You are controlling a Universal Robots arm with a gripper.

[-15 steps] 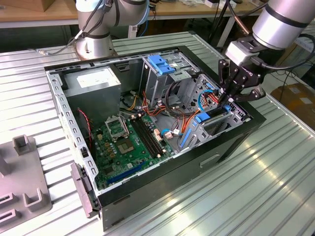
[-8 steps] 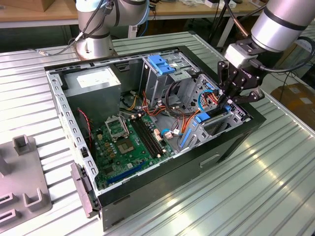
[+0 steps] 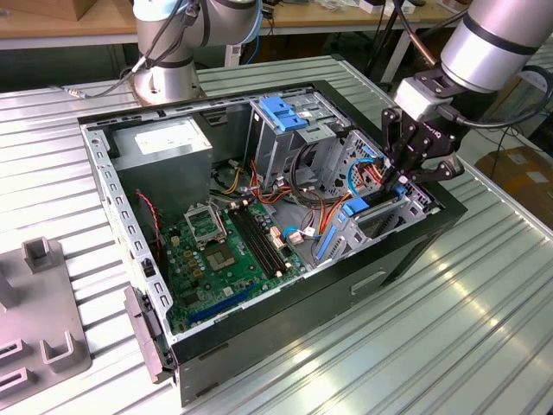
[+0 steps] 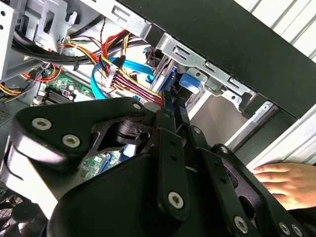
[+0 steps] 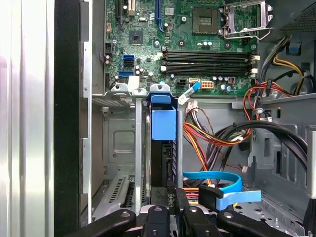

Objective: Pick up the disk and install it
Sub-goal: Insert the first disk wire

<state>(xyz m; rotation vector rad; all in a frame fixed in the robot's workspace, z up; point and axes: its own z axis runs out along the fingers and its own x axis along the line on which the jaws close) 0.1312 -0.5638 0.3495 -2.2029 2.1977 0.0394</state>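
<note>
The disk [image 5: 163,148], judged rigid and fragile, is gripped edge-on between the clenched jaws, best held by its rails.

Bright overhead light, glare streaks on the ribbed table [image 3: 484,303], sharp focus

Ribbed silver metal worktop [image 3: 484,311], lower right of exterior view: brushed, glossy glare streaks. Open black computer case [image 3: 406,251]: matt painted outer wall, bare dull-grey sheet-metal interior. Green circuit board [image 3: 220,259], centre: matt, shiny metal socket frame. Bright blue plastic-railed disk [image 5: 163,124], centre of first wrist view: smooth, satin. Black tool [image 3: 415,160], upper right: matt metal links, shiny screw heads. Grey moulded fixture [image 3: 39,320], lower left: matt.
</note>
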